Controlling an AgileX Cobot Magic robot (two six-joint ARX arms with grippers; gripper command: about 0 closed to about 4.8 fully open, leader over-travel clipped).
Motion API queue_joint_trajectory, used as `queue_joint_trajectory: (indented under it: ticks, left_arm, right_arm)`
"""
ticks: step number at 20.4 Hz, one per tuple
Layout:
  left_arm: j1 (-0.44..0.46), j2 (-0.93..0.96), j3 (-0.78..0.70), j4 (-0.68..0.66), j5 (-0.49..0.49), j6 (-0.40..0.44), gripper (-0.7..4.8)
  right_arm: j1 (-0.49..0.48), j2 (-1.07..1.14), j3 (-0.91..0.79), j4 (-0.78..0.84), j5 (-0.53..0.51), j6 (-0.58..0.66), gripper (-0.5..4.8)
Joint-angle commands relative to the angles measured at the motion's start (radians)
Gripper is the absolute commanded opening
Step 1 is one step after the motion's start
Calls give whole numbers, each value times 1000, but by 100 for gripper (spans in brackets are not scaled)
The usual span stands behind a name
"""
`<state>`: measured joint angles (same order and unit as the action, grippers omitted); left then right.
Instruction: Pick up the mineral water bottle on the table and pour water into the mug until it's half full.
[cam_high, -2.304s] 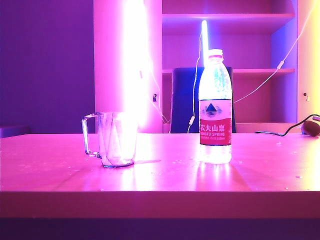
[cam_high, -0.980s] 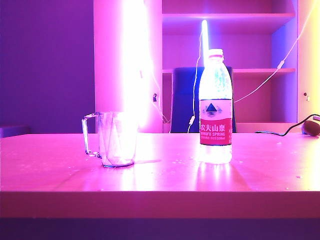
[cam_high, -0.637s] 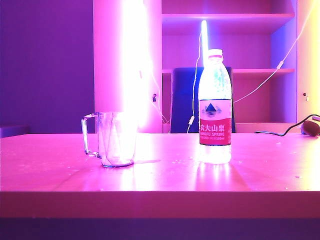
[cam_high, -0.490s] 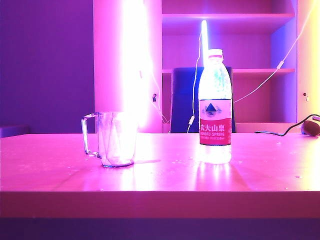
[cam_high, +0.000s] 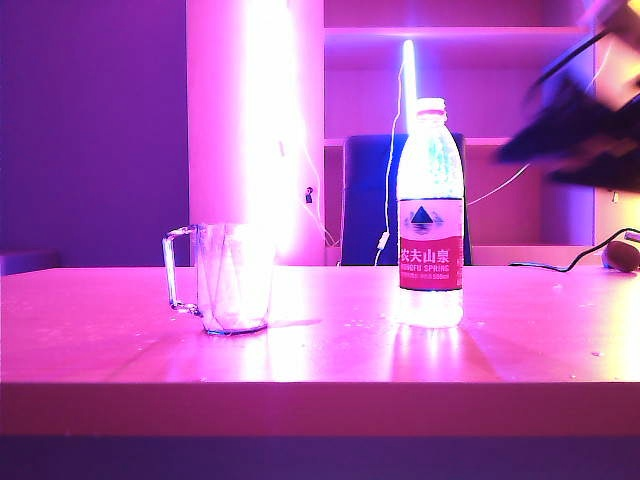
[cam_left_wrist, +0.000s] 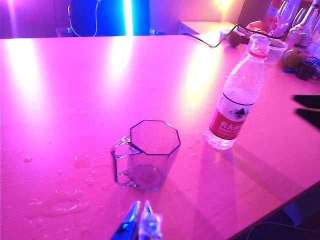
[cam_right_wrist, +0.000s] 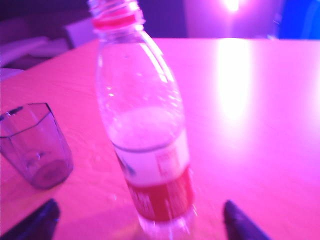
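Observation:
The mineral water bottle stands upright on the table, right of the mug. Its water level sits just above the red label. The clear faceted mug looks empty, handle turned away from the bottle. My right gripper is a dark blur in the air, up and to the right of the bottle. In the right wrist view it is open wide, with the bottle standing ahead between the fingertips, untouched. My left gripper is shut and hovers short of the mug.
Water drops lie on the table beside the mug. A cable and cluttered containers sit at the table's far corner. The table edge runs close in front of the bottle. A blue chair stands behind the table.
My right gripper has swung into the exterior view at the upper right, motion-blurred; before, no arm showed there. Bottle and mug have not moved.

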<state>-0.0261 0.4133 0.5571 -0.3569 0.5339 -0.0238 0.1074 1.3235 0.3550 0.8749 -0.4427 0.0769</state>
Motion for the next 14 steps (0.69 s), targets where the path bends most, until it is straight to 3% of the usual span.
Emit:
queue_joint_trajectory:
  ticks: [1, 4, 10, 14]
  left_arm:
    - [1, 0, 4, -1, 1, -3, -5]
    - [0, 0, 4, -2, 2, -3, -5]
    - [0, -1, 4, -6, 2, -3, -5]
    - [0, -1, 4, -7, 2, -3, -5]
  right_arm:
    - [50, 219, 14, 362, 13, 1, 479]
    - [85, 405, 76, 475, 44, -7, 479]
    - [108, 578, 249, 437, 41, -6, 479]
    - [135, 634, 348, 328, 44, -6, 479]
